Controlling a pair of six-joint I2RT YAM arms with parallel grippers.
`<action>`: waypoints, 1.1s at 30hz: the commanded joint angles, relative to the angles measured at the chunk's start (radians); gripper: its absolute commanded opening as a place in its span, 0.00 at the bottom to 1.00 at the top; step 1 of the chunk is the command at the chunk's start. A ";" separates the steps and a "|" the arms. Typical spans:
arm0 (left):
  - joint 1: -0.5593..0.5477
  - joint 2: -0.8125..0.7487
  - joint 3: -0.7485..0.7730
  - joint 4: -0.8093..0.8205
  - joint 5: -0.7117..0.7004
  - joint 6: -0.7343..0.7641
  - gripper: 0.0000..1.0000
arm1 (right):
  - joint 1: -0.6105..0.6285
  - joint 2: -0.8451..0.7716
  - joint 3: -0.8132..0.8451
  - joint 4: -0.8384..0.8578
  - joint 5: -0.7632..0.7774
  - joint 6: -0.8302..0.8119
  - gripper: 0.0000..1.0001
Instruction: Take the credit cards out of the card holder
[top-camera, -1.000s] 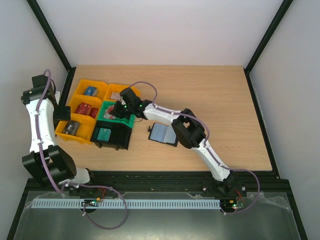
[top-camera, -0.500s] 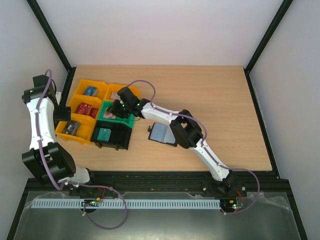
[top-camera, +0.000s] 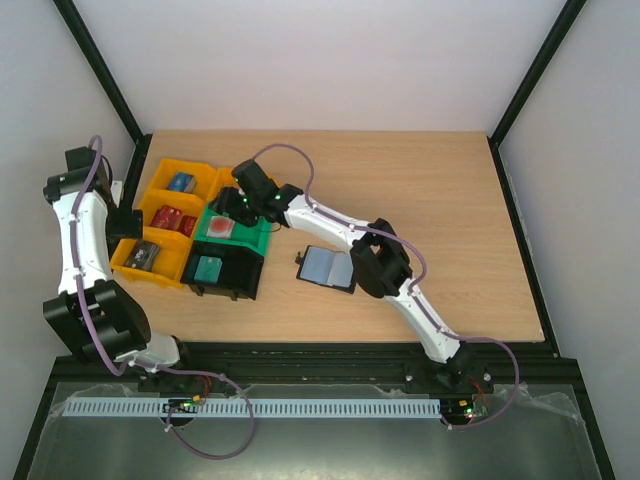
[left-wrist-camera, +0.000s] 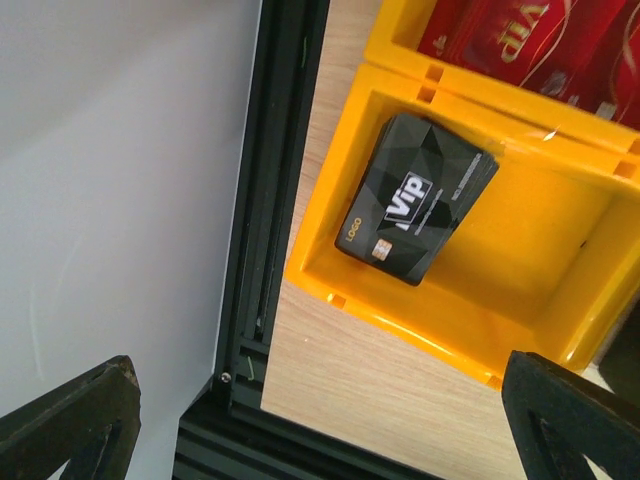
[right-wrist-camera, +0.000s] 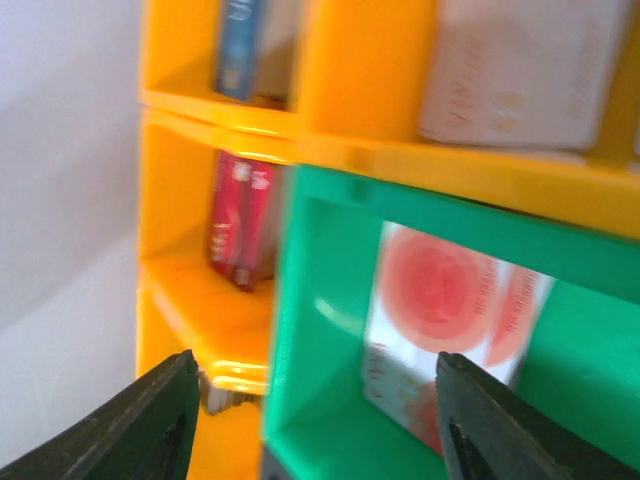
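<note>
R jaws now spread | card (right-wrist-camera: 440, 330) prob loose in green bin (right-wrist-camera: 320, 260) | L jaws spread

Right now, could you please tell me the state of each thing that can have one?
Card holder: lying open on the table.
Credit card: resting in the green bin, not gripped.
Right hand: open, above the green bin.
Left hand: open, holding nothing, above the yellow bin.
Black card stack: lying face up in the yellow bin.
</note>
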 joint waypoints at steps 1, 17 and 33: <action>0.003 0.000 0.065 -0.003 0.067 -0.011 0.99 | -0.002 -0.139 0.108 -0.033 0.024 -0.131 0.71; -0.176 0.034 0.018 0.490 0.422 -0.192 0.99 | -0.433 -1.051 -0.873 0.197 0.456 -0.714 0.99; -0.273 -0.448 -1.001 1.562 0.318 -0.263 0.99 | -0.750 -1.606 -2.061 1.169 0.848 -0.829 0.98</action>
